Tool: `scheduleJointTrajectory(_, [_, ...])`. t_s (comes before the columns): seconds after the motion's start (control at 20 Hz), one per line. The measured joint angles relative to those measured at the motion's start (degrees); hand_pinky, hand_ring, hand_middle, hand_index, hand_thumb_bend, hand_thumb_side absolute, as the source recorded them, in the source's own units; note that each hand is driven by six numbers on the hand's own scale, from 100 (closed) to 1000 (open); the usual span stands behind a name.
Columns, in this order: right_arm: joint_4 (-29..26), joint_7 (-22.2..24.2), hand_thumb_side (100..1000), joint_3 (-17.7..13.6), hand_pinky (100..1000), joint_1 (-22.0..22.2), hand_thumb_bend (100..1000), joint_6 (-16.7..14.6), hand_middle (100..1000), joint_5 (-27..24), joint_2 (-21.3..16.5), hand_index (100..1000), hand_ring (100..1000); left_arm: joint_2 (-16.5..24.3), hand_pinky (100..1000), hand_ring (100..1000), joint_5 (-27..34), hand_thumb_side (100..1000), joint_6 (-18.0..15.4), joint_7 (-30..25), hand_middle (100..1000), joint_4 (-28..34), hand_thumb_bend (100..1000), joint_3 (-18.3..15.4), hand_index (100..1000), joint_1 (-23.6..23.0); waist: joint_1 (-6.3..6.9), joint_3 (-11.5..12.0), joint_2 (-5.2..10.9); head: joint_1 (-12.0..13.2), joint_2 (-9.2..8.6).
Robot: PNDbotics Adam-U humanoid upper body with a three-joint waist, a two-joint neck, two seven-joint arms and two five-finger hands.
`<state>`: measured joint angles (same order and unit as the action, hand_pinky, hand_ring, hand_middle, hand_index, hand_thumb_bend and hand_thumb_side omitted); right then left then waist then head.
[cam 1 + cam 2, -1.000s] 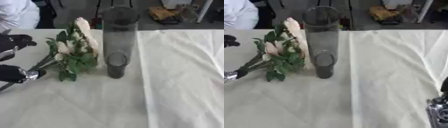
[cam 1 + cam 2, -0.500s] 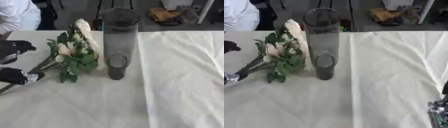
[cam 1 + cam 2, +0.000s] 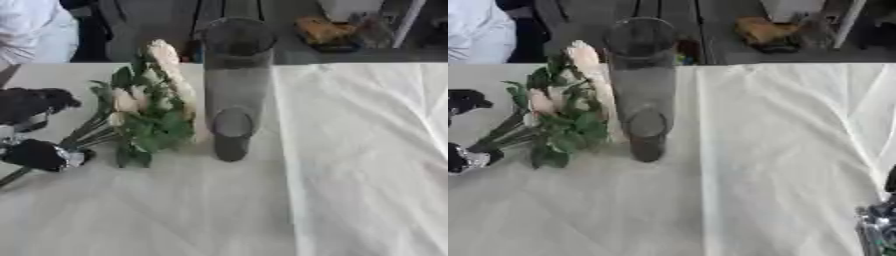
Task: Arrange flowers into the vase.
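Observation:
A tall clear glass vase (image 3: pixel 233 90) stands upright on the white cloth, left of the middle. Just to its left lies a bunch of cream flowers (image 3: pixel 150 107) with green leaves. The blooms point to the far edge and the stems (image 3: pixel 83 136) run down-left. My left hand (image 3: pixel 37 154) comes in at the left edge. Its thumb lies across the stems, and its fingers (image 3: pixel 33 102) hover above with a gap between. Part of my right hand (image 3: pixel 877 227) shows in the lower right corner of the right eye view, far from the vase.
The white tablecloth (image 3: pixel 350 165) covers the table, with a fold line running down beside the vase. A person in white (image 3: pixel 35 30) sits beyond the far left corner. Chairs and clutter (image 3: pixel 328 30) stand behind the far edge.
The fingers of my left hand have come down towards the thumb and the stems. The flowers and the vase have not moved.

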<state>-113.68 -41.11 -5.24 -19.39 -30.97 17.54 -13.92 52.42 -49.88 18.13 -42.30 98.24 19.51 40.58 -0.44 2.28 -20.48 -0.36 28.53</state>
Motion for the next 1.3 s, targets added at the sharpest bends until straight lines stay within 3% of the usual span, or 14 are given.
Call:
scheduleJointTrajectory(0.3, [0.0, 0.0, 970, 0.0, 706, 0.0, 100, 0.0, 623, -0.2, 0.0, 841, 760, -1.7, 849, 937, 0.4, 748, -0.3, 0.2, 981, -3.3, 436, 0.4, 1000, 1.1, 0.0, -0.1, -0.22, 0.3, -0.39])
scheduleJointTrajectory(0.65, [0.0, 0.2, 970, 0.2, 707, -0.1, 100, -0.2, 621, -0.5, 0.0, 839, 761, -3.6, 824, 944, -1.3, 708, -0.7, 1.7, 976, -7.2, 340, 1.0, 1000, 2.5, -0.04, -0.4, -0.45, 0.3, -0.48])
scheduleJointTrajectory(1.3, [0.0, 0.3, 970, 0.4, 708, -0.2, 100, -0.3, 617, -1.0, 0.1, 840, 761, -6.1, 813, 944, -3.2, 703, -0.6, 4.3, 987, -13.2, 353, 1.6, 1000, 3.4, -0.21, -0.8, -1.11, 0.6, -1.04])
